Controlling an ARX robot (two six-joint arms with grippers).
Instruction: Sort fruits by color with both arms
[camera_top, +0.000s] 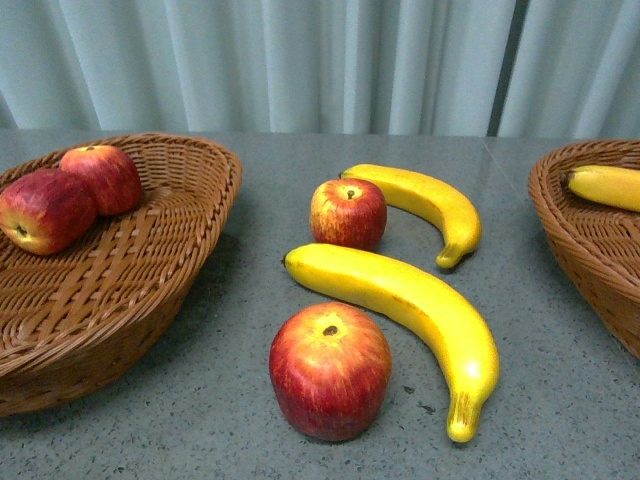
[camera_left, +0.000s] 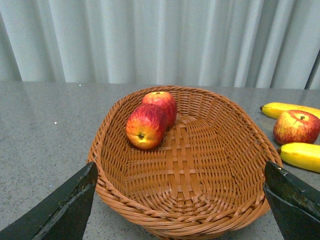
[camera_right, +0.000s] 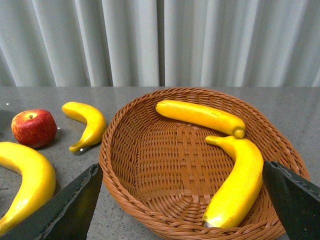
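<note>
Noting left tool (camera_left: 180, 169) gaping empty over apple basket (camera_left: 215, 150), and right tool (camera_right: 181, 169) likewise over banana basket (camera_right: 165, 165). Finding near apple (camera_top: 330, 372) sitting on worktop (camera_top: 560, 400) between baskets, probably nearer left arm. Finding big banana (camera_top: 400, 300) beside it, slanting toward right arm. Missing both arms in front view; right basket cut off there.
</note>
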